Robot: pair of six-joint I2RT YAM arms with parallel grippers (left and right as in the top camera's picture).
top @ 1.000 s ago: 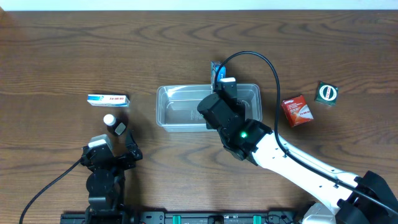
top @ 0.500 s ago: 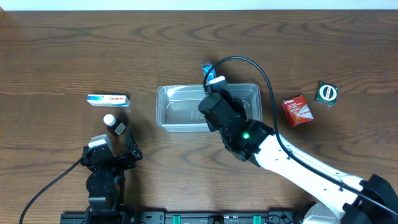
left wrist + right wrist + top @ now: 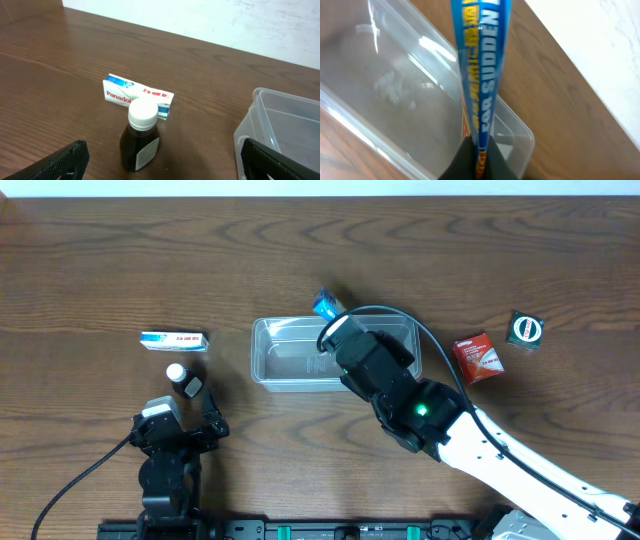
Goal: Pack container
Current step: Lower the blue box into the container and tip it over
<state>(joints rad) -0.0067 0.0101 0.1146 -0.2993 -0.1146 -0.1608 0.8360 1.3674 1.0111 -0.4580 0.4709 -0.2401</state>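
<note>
The container [image 3: 285, 358] is a clear shallow plastic tub at the table's middle; it also shows in the right wrist view [image 3: 395, 95] and at the right edge of the left wrist view [image 3: 285, 120]. My right gripper [image 3: 480, 162] is shut on a thin blue packet [image 3: 480, 65], held edge-on above the container's far end; the packet's tip shows overhead [image 3: 325, 304]. My left gripper [image 3: 162, 165] is open and empty near the table's front, just in front of a small dark bottle [image 3: 141, 135] with a white cap.
A white and blue Panadol box [image 3: 174, 340] lies left of the container, with the dark bottle [image 3: 184, 381] just in front of it. A red box [image 3: 477, 358] and a dark green packet [image 3: 526, 330] lie to the right.
My right gripper has carried the blue packet leftward along the container's far rim and turned it. The left arm has not moved.
</note>
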